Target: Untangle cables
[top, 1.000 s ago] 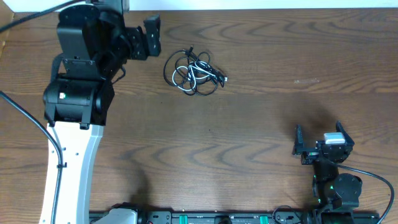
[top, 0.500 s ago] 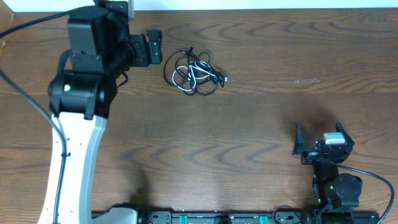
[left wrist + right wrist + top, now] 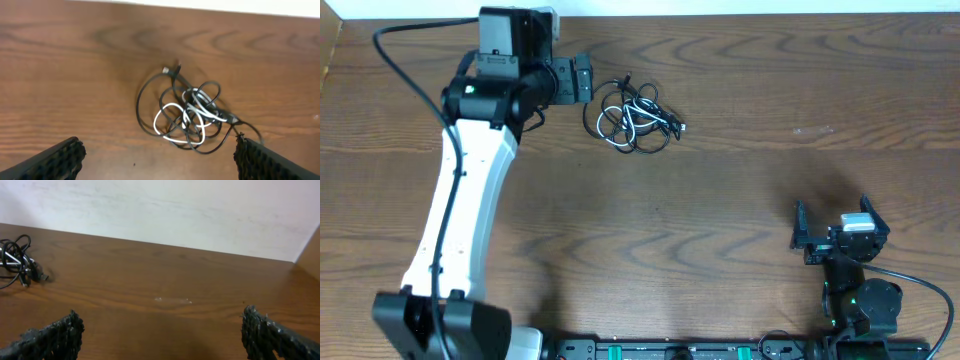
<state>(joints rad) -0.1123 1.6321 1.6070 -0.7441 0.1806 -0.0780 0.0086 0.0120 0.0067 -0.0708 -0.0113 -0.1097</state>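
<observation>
Cables [image 3: 633, 118] (one white) lie tangled well below empty, open left hand [image 3: 586, 80]; right hand [image 3: 832, 210] likewise.

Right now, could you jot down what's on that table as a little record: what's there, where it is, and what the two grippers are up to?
cables: one tangled bundle, black with one white, lying on the table, far side
left gripper: open, high above the table, still short of the cables, not touching them
right gripper: open, at the near edge, far from the cables, holding nothing
untangling: not yet begun
</observation>
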